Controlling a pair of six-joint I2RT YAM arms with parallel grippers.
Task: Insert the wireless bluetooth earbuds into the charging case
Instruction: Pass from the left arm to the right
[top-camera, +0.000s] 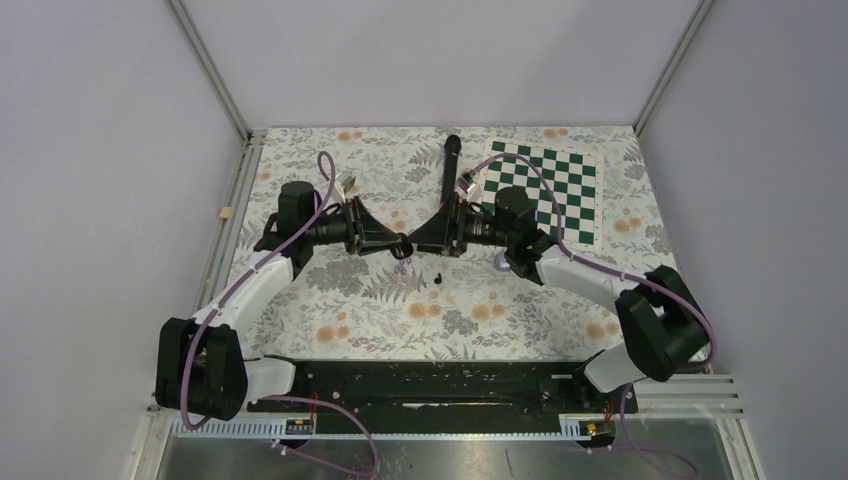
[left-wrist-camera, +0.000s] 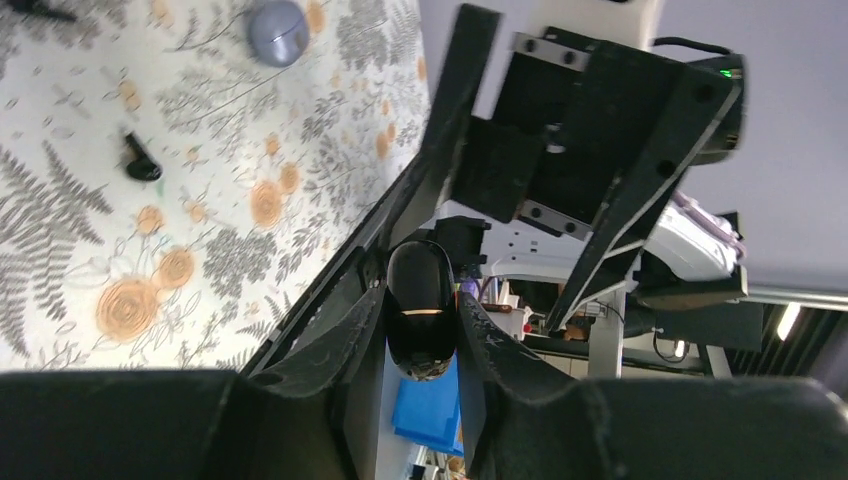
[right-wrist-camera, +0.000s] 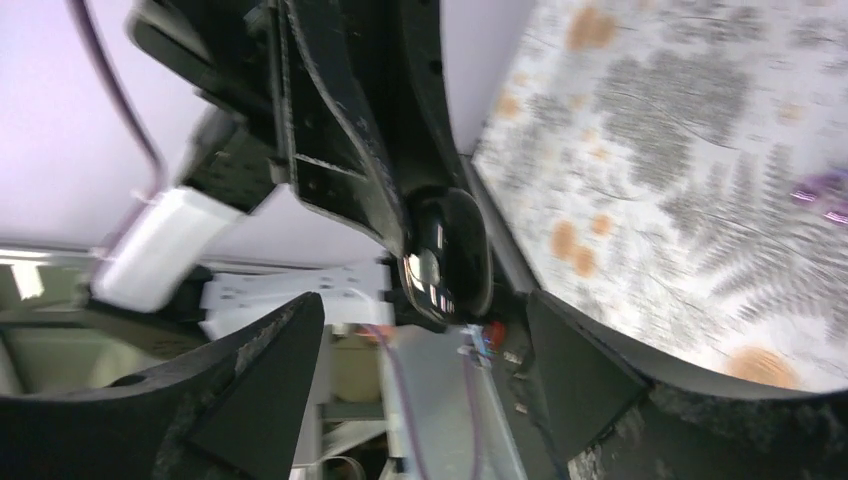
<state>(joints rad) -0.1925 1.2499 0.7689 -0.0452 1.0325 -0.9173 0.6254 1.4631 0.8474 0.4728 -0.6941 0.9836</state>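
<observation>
- Left gripper (left-wrist-camera: 420, 335) is clamped on the glossy black charging case (left-wrist-camera: 421, 285) and holds it clear of the table.
- Right gripper (right-wrist-camera: 425, 330) faces the case with its jaws wide and empty.
- Black earbud (top-camera: 438, 277), tiny with a short stem, lies on the floral cloth (top-camera: 330, 300) just nearward of both grippers, marginally toward the right arm.

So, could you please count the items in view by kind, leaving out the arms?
Black earbud: 1
Purple trinket: 1
Black charging case: 1
Grey-blue round object: 1
Microphone: 1
Chequered mat: 1
Total: 6
</observation>
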